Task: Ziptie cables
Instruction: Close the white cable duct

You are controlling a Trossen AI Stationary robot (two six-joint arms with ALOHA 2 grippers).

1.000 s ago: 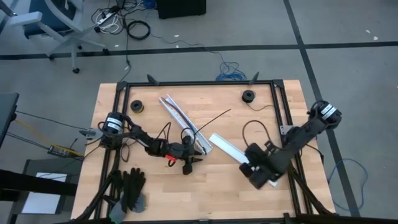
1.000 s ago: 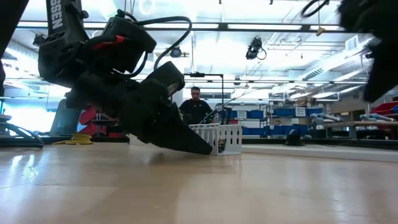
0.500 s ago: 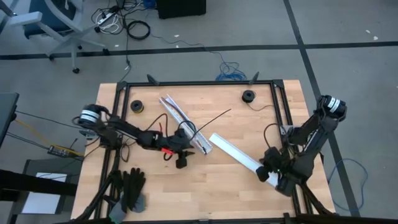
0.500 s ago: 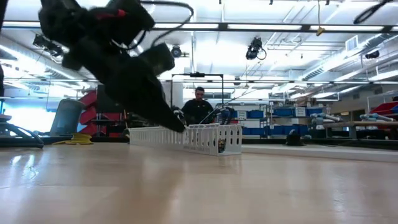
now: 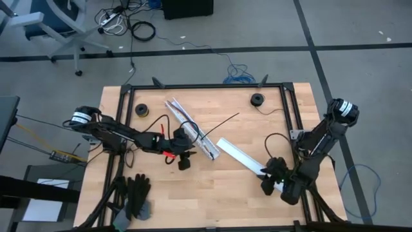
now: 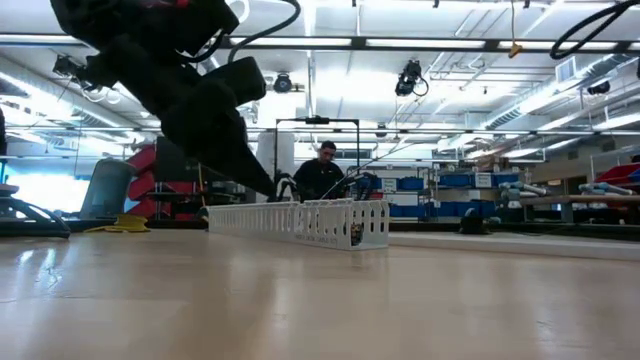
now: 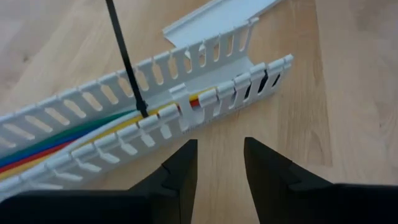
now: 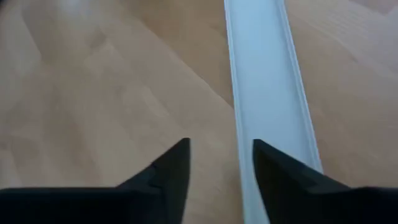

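The cables (image 7: pixel 56 142), red, yellow, green, blue and white, lie inside the white slotted channel (image 5: pixel 190 127), which rests flat on the table and also shows in the low view (image 6: pixel 300 220). A thin black ziptie (image 7: pixel 124 59) sticks up out of the channel beside the cables and shows as a dark line from above (image 5: pixel 222 122). My left gripper (image 5: pixel 183 160) hangs open just off the channel's near side, fingertips (image 7: pixel 217 163) apart, touching nothing. My right gripper (image 5: pixel 270 179) is open above the near end of a flat white cover strip (image 8: pixel 267 87).
Two small black spools (image 5: pixel 141 109) (image 5: pixel 257 98) sit near the far edge. Black gloves (image 5: pixel 136 196) lie at the near left corner. The cover strip (image 5: pixel 239 156) lies slantwise right of the channel. Bare wood between the two arms. A person (image 6: pixel 325 172) stands beyond the table.
My left gripper rose off the table and drew back toward the left and far side, uncovering the channel in the low view. My right gripper swung toward the near right corner, then came back a little along the cover strip. Channel, cables and strip stayed in place.
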